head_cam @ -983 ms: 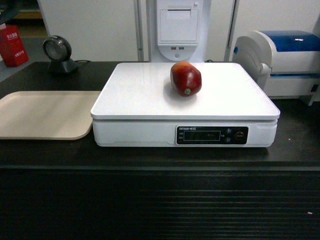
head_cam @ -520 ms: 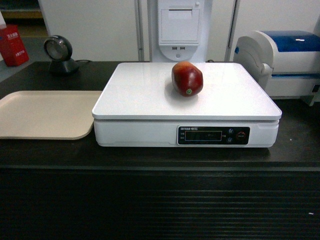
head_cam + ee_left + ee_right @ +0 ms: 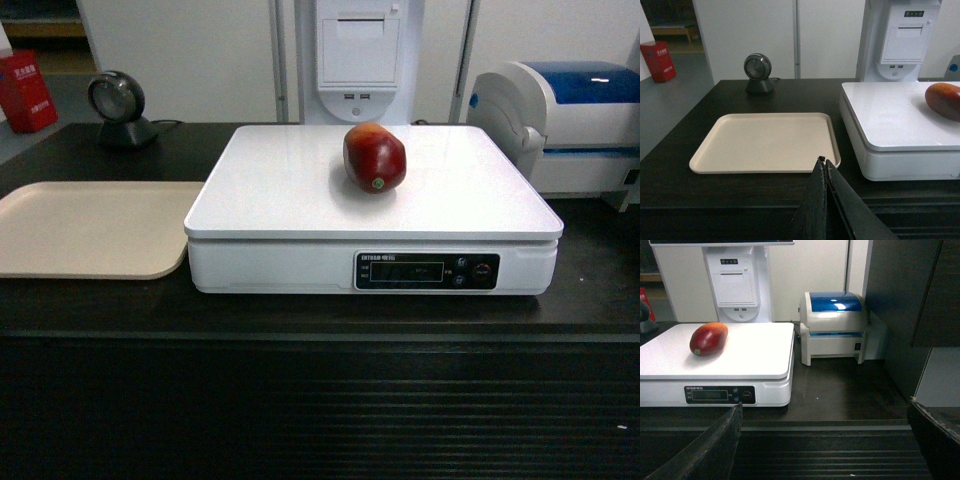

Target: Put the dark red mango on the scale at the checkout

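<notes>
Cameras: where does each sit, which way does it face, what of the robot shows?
Head: in front of the checkout, slanting down at the scale and mango; no robot part shows.
Left wrist: off the counter's front, facing the tray; shut left end effector at bottom.
Right wrist: low at the counter's front, facing the printer; open right end effector, fingers at both bottom corners.
Shared: all three show scale and mango.

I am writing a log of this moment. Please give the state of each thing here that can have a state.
dark red mango: lying on the scale's top plate, nothing holding it.
scale: loaded with the mango only.
beige tray: nothing on it.
left claw: shut, holding nothing, back from the counter edge.
right claw: open, holding nothing.
</notes>
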`<state>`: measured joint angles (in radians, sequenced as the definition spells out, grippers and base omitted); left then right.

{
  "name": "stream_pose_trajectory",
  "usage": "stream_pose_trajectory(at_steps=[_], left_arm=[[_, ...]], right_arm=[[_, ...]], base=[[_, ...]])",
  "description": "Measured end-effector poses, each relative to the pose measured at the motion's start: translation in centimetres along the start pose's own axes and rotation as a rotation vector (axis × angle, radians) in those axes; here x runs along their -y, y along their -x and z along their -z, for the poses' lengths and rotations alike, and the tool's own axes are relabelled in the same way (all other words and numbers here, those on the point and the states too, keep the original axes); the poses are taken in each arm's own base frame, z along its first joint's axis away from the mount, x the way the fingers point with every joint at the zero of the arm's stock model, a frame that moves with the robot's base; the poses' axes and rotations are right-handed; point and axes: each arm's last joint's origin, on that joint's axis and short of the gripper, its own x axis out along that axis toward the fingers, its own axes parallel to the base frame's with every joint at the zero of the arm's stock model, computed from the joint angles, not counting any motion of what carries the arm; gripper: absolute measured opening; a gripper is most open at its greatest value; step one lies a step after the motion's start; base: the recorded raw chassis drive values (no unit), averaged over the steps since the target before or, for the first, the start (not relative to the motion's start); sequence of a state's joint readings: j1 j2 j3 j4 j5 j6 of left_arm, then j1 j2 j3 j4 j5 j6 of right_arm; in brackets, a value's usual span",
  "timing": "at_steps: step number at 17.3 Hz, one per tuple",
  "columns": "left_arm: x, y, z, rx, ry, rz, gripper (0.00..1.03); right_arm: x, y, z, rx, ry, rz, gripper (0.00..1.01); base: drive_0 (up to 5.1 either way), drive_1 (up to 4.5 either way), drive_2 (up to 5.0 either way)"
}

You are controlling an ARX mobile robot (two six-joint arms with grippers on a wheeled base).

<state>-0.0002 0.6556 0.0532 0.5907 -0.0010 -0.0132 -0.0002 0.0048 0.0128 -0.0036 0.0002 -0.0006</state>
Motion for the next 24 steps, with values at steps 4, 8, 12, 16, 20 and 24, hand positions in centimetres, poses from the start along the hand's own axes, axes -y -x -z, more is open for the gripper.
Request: stream_pose_trajectory(at_steps=[4,8,12,16,20,24], left_arm=[[0.0,0.9,0.8,0.003,0.000,0.000,0.02],[0.0,1.7,0.6,0.016,0.000,0.001,0.02],[0.0,2.5,0.4,0.024,0.000,0.001,0.02],[0.0,3.2,0.5,0.021,0.000,0.001,0.02],[0.0,3.8,0.7,0.003,0.000,0.000,0.02],[0.0,4.5,0.9,0.003,0.000,0.000,0.02]], right_arm=[[0.0,0.0,0.0,0.000,0.000,0.000,0.98],[0.0,0.0,0.0,0.000,0.000,0.000,0.98],[0.0,0.0,0.0,0.000,0.000,0.000,0.98],[0.0,0.0,0.0,0.000,0.000,0.000,0.98],[0.0,0.0,0.0,0.000,0.000,0.000,0.98],[0.0,0.0,0.0,0.000,0.000,0.000,0.98]], base=[[0.0,0.00,0.0],[0.0,0.00,0.0],[0.0,0.00,0.0],[0.0,0.00,0.0],[0.0,0.00,0.0],[0.0,0.00,0.0]])
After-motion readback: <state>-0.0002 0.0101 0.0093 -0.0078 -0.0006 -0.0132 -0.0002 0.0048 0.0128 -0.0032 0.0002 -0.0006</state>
